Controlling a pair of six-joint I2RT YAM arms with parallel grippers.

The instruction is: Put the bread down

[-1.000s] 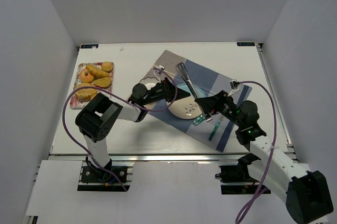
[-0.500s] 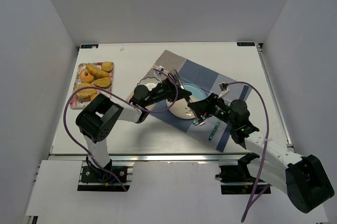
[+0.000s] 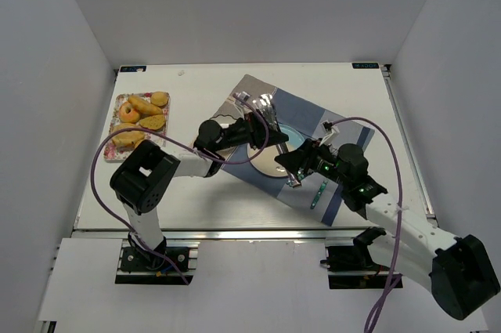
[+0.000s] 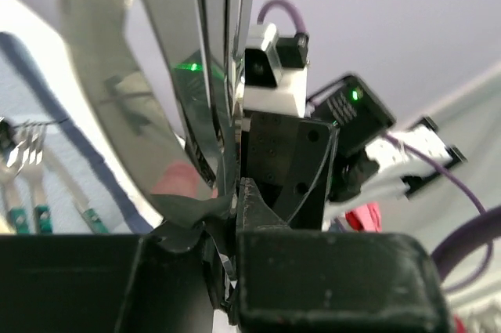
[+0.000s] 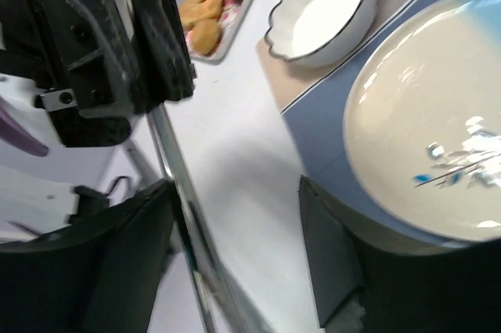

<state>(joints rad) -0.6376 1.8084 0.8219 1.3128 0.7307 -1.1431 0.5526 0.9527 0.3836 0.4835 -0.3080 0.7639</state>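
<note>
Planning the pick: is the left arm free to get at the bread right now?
Probably not yet: the left gripper, by the plate, is shut on the tongs, and the bread lies well off to its left.

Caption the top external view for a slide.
Left gripper holds metal tongs near the plate, right gripper alongside; the bread sits on its tray.

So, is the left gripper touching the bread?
Apart. The top view shows the bread in the tray at the far left, while the left gripper, holding metal tongs, is over the placemat.
</note>
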